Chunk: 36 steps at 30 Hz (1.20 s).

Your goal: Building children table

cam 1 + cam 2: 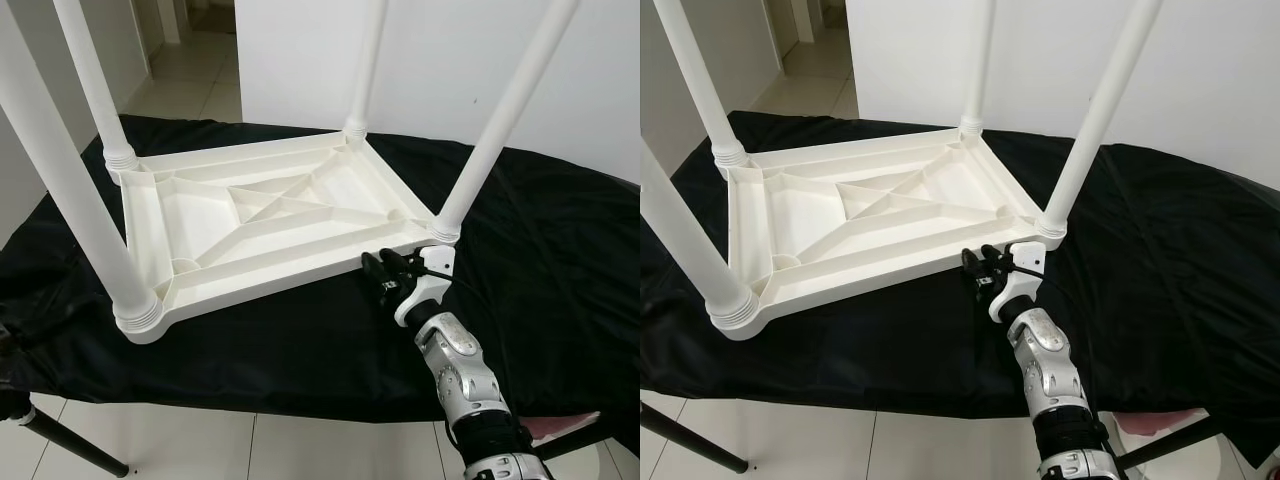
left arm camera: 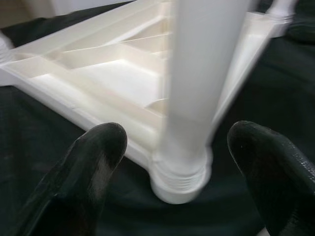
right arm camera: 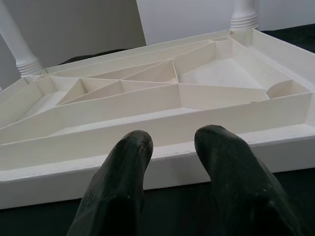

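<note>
Left eye view: the white table [image 1: 265,225] lies upside down on a black cloth [image 1: 560,260], legs up. The right gripper [image 1: 385,275], fingers narrowly apart, sits beside its near rim. The left gripper [image 2: 172,162], spread wide, flanks a leg [image 2: 197,88]. Tiled floor [image 1: 190,80] beyond.

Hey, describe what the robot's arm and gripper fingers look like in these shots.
The right arm is segmented silver metal with a white wrist housing, a thin black cable looping beside it. Its right gripper has long black fingers, rounded and slightly scuffed. The left gripper has the same black, blunt-tipped fingers.
</note>
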Tool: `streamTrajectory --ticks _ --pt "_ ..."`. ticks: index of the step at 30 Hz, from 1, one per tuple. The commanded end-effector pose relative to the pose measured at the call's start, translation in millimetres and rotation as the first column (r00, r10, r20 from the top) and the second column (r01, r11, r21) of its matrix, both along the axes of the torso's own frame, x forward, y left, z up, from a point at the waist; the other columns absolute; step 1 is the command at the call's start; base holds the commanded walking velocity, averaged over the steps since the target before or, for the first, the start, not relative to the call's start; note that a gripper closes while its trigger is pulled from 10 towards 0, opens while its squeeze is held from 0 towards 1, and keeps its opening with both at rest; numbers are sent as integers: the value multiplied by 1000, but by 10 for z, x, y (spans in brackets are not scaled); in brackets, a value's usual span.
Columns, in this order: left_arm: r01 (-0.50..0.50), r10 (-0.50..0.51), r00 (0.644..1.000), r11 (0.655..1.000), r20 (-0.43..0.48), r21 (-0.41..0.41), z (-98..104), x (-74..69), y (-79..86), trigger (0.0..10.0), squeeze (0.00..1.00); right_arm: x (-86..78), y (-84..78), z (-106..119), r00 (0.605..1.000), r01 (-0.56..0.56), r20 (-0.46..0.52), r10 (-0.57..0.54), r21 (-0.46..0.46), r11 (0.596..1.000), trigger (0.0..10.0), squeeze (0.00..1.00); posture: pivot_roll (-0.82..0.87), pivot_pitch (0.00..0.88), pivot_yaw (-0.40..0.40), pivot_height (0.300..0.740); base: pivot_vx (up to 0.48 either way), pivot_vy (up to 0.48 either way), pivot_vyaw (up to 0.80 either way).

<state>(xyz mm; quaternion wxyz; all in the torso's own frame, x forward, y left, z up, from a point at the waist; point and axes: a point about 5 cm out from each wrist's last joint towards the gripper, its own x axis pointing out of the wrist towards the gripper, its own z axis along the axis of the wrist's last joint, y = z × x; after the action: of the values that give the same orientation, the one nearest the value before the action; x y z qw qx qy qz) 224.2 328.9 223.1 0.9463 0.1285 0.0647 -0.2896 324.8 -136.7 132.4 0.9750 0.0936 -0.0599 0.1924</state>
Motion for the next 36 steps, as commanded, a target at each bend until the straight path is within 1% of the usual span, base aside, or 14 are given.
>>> streamTrajectory --ticks 1,6,8,15,17,18,20,21,23,27,28,29,32,36 --pt "-43 43 999 998 -9 35 -91 58 5 10000 0 5 1 -12 1000 2 -1 -2 0 1000 10000 0 186 65 -62 740 0 0 0" --pt "-90 85 994 993 71 73 -236 360 -208 10000 0 28 30 9 1000 -4 4 4 4 1000 10000 0 184 62 -68 740 0 0 0" --pt "-86 73 989 991 127 100 -342 634 -520 10000 0 35 59 26 1000 -11 10 11 8 1000 10000 0 165 64 -65 740 0 0 0" --pt "-85 73 980 995 184 57 -290 784 -690 10000 0 34 58 28 1000 -9 12 9 9 1000 10000 0 155 62 -67 740 0 0 0" --pt "-22 13 979 999 202 41 -291 863 -883 10000 0 34 47 21 1000 -3 11 3 8 1000 10000 0 147 63 -62 740 0 0 0" --pt "-22 13 979 999 202 41 -291 863 -883 10000 0 34 47 21 1000 -3 11 3 8 1000 10000 0 147 63 -62 740 0 0 0" --pt "107 -105 975 994 194 1 -332 871 -1200 10000 0 35 32 17 1000 5 11 -5 7 1000 10000 0 140 64 -58 740 0 0 0" --pt "107 -105 975 994 194 1 -332 871 -1200 10000 0 35 32 17 1000 5 11 -5 7 1000 10000 0 140 64 -58 740 0 0 0" --pt "194 -188 963 981 191 -12 -401 861 -1439 10000 0 35 25 17 1000 10 12 -10 7 1000 10000 0 140 64 -58 740 0 0 0" --pt "241 -233 956 970 179 -23 -456 840 -1565 10000 0 33 25 17 1000 11 13 -11 6 1000 10000 0 140 64 -58 740 0 0 0" --pt "300 -292 943 953 160 -31 -545 802 -1749 10000 0 30 26 15 1000 14 14 -14 1 1000 10000 0 126 66 -48 740 0 0 0" --pt "300 -292 943 953 160 -31 -545 802 -1749 10000 0 30 26 15 1000 14 14 -14 1 1000 10000 0 126 66 -48 740 0 0 0" --pt "383 -371 918 921 143 -68 -655 711 -2088 10000 0 42 -2 16 998 55 15 -54 -3 999 10000 0 117 64 -43 740 0 0 0" --pt "404 -391 909 911 142 -84 -673 683 -2185 10000 0 58 -26 10 996 85 11 -85 -14 996 10000 0 115 61 -44 740 0 0 0"
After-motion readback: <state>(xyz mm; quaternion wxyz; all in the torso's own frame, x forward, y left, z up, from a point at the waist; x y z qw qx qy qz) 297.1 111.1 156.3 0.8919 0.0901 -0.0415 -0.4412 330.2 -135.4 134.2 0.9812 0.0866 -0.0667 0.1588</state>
